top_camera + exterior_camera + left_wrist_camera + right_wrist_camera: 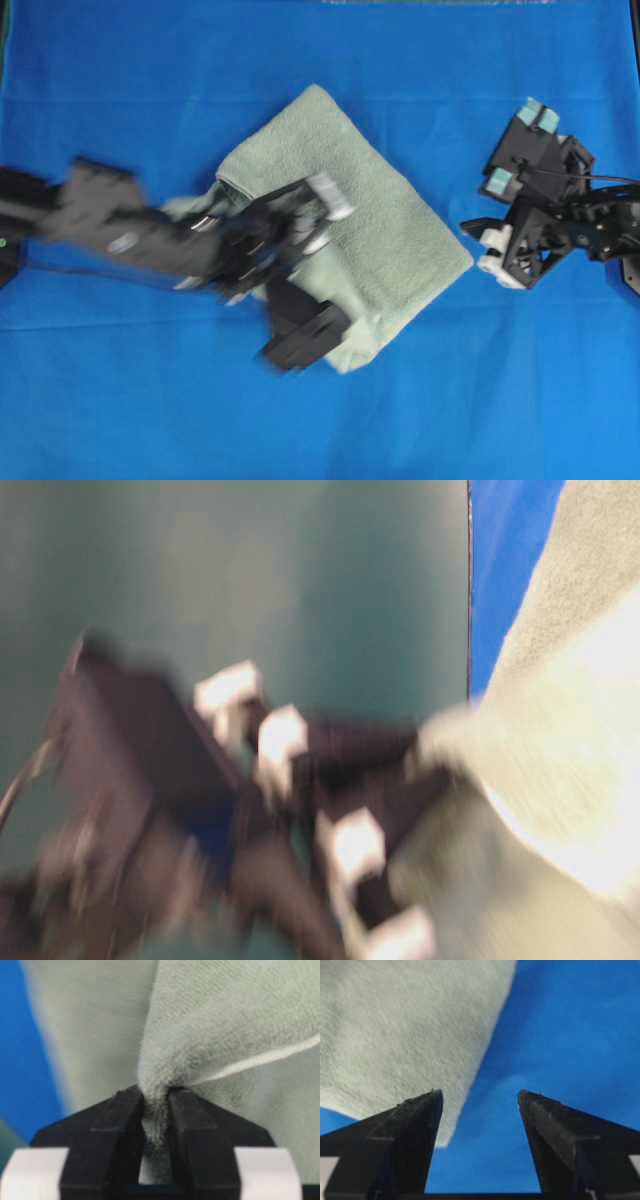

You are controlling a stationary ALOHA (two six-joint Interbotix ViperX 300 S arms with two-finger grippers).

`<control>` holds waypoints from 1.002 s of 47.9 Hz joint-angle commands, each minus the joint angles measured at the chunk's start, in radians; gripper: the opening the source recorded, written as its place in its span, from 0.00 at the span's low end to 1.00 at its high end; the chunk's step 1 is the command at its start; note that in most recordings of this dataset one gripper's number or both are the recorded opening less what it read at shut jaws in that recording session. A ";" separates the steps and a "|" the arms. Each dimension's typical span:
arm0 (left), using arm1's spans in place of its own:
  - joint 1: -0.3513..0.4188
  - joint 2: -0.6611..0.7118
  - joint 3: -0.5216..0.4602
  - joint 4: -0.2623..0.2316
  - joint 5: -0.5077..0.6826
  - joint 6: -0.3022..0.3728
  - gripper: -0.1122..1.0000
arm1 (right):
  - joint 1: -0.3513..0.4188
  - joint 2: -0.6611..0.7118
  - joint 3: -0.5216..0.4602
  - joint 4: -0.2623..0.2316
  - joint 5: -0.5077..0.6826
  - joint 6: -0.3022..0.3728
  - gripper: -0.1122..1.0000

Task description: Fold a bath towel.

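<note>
Fingers [125,1125] of the left gripper [156,1110] are pinching a bunched fold of the bath towel [225,1025], the terry pile squeezing up between the two black pads in the left wrist view, though where that pinched fold sits on the towel is hard to tell, since the overhead view is showing the left arm as a dark smear lying across the cloth from nine o'clock toward the middle. That smear is covering the towel's edge at about seven to nine o'clock, so the layers underneath are hidden. One bath towel [385,225] is lying folded and turned diagonally at the middle of the blue cloth surface [320,420], one corner pointing to about eleven o'clock and another to about four. Right gripper [480,1097] fingers are standing wide apart and holding nothing, with bare blue surface showing between them and a towel corner lying at ten o'clock of the tips, just beside the left finger; whether that finger is touching the pile is unclear. Overhead, the right gripper [503,226] is sitting at three o'clock, apart from the towel. Table-level view is blurring badly: dark arm parts with four pale blocks and a pale mass of towel [560,770] at the right, nothing sharper. Counted: one towel, two grippers, four fingers.
</note>
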 commanded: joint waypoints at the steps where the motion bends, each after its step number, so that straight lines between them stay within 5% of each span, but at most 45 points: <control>1: 0.057 0.060 -0.126 -0.026 -0.026 0.118 0.20 | 0.006 -0.035 0.002 0.000 0.009 0.002 0.67; 6: 0.098 0.143 -0.212 -0.058 -0.066 0.186 0.20 | 0.006 -0.063 0.021 0.000 0.012 0.002 0.67; 18: 0.138 0.219 -0.235 -0.084 -0.193 0.178 0.20 | 0.006 -0.098 0.055 -0.002 0.012 0.002 0.67; 31: 0.147 0.212 -0.219 -0.152 -0.235 0.060 0.21 | 0.006 -0.120 0.061 -0.008 0.015 0.002 0.67; 40: 0.178 0.210 -0.219 -0.258 -0.359 -0.130 0.67 | 0.006 -0.121 0.061 -0.006 0.012 0.002 0.67; 43: 0.201 0.206 -0.213 -0.275 -0.377 -0.247 0.80 | 0.006 -0.121 0.061 -0.006 0.011 0.005 0.67; 48: 0.224 0.192 -0.196 -0.279 -0.373 -0.334 0.87 | 0.006 -0.123 0.061 -0.008 0.011 0.020 0.67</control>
